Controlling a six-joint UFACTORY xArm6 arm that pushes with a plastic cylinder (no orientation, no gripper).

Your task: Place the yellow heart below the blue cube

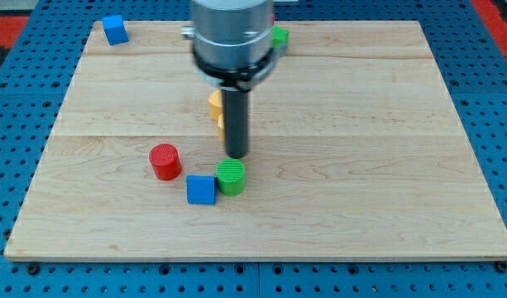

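Note:
My tip point(236, 155) rests on the board near the middle, just above the green cylinder point(231, 176). A yellow block point(216, 112) sits right behind the rod at its left, mostly hidden, so its shape is unclear. One blue cube point(200, 189) lies below and left of my tip, touching the green cylinder. A second blue cube point(114, 29) sits at the view's top left corner of the board.
A red cylinder point(165, 161) stands left of the blue cube near the middle. A green block point(279, 36) peeks out at the view's top, behind the arm's body. The wooden board point(385, 165) lies on a blue pegboard.

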